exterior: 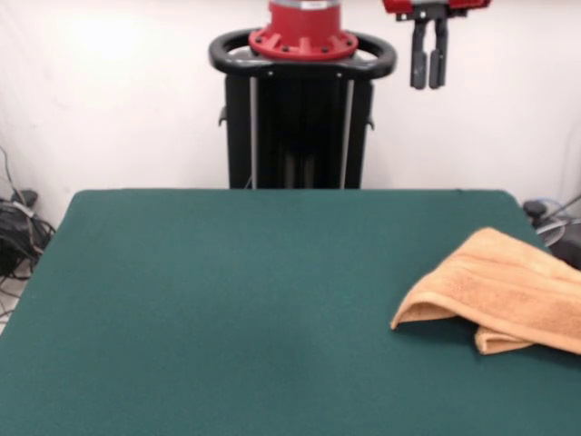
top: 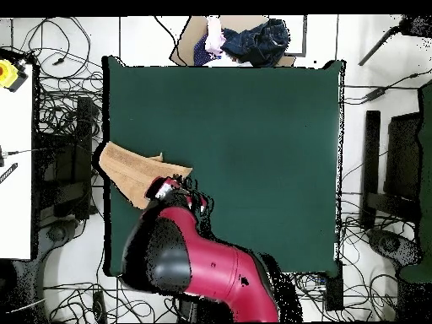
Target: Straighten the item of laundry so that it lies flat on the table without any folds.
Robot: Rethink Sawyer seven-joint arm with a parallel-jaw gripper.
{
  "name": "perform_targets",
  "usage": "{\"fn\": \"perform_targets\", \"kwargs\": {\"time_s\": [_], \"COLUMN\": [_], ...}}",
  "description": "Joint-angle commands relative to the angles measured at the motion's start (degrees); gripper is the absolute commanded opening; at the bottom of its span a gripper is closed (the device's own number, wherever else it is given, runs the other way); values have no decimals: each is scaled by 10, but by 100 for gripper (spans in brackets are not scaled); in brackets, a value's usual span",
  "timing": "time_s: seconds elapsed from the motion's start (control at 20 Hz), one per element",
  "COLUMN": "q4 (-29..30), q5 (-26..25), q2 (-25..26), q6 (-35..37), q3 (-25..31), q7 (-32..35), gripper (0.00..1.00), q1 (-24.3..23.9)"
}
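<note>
A: Raised high, well above the wide dark green felt-topped desk (exterior: 227,300). From the front, only the red wrist end and the gripper (exterior: 428,68) showing at the top edge, dark fingers (exterior: 418,59) hanging straight down.

B: Spread or pressed together?

A: Pressed close, side by side, only a thin slit between. Pinching nothing.

B: And from above?

A: Bulky red and black arm (top: 198,270) reaching in from the bottom edge of the desk, bent toward its left side. Head of the arm (top: 177,192) covering the fingers entirely, so no reading of them there. Front camera alone for that.

B: Anything seen only from above?

A: Cables on the floor all round the desk, a heap of dark blue cloth (top: 253,38) just past the far edge, and a white side table (top: 15,169) well off to the left.

B: The laundry?

A: Light orange terry-cloth towel (exterior: 499,291) (top: 135,173), bunched and folded over on itself, lying at the desk's edge. From above, partly hanging past the left edge of the desk; from the front, at the right edge and cut off by the picture.

B: Relative to the fingers?

A: Below them and apart, no contact. From above, head of the arm overlapping the towel's near corner.
</note>
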Motion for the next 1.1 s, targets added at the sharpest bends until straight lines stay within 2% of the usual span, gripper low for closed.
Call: {"fn": "perform_targets", "kwargs": {"time_s": [0.05, 0.1, 0.15, 0.3, 0.4, 0.55, 1.1], "q4": [17, 16, 14, 11, 10, -19, -1], "q5": [-39, -40, -41, -49, -43, -38, -37], "q2": [69, 73, 77, 80, 79, 91, 151], "q6": [-42, -55, -69, -79, -41, 12, -111], "q3": [-63, -72, -81, -93, -89, -130, -47], "q7": [95, 90, 84, 77, 76, 88, 93], "gripper": [0, 0, 100, 100, 100, 100, 100], "q1": [36, 44, 51, 58, 54, 96, 43]}}
